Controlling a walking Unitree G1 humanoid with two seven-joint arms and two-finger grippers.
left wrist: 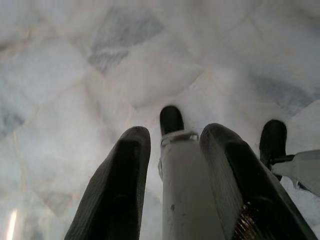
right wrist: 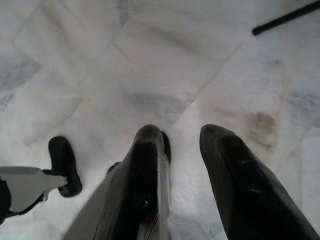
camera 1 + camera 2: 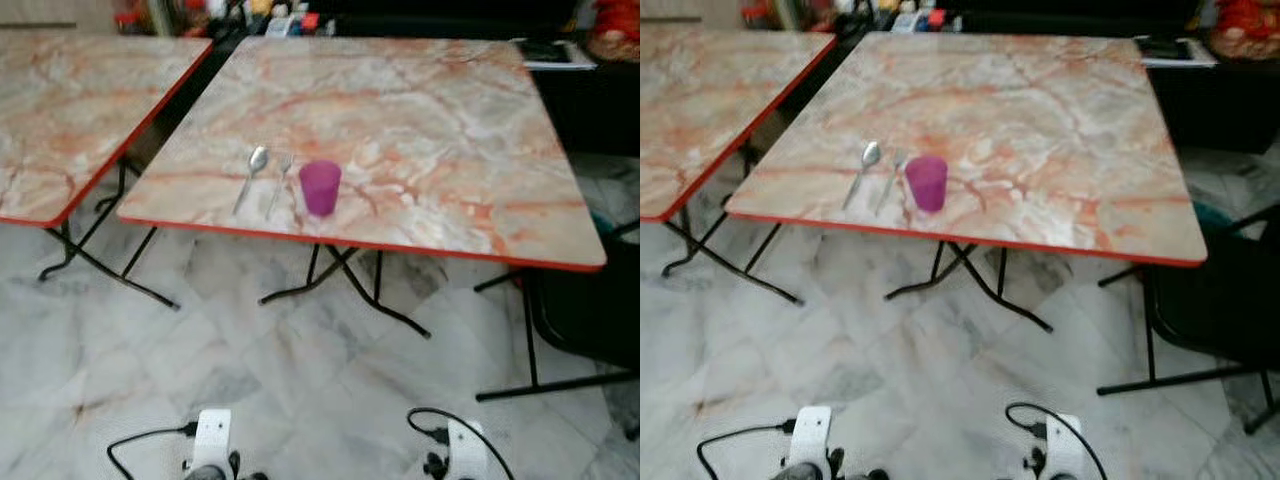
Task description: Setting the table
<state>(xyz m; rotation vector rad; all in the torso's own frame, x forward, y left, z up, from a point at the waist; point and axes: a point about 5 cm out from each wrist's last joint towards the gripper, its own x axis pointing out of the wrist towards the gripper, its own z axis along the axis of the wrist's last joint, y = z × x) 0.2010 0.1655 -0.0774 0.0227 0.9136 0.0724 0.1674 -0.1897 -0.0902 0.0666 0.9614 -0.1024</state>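
Cutlery first: spoon (image 3: 256,166), fork (image 3: 282,180) and purple cup (image 3: 320,187) sit on the surface (image 3: 440,130) well ahead of your spread, empty left tool (image 1: 172,145) and right tool (image 2: 182,145); pinch thin, slippery handles mid-length

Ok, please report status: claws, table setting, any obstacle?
Left claw and right claw open, hanging over floor. Spoon, fork, purple cup sit near table edge. Black chair at right.

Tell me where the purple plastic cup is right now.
In the left eye view, the purple plastic cup stands upright near the front edge of the marble-patterned, red-rimmed table, toward the robot's left, just right of the metal fork and metal spoon.
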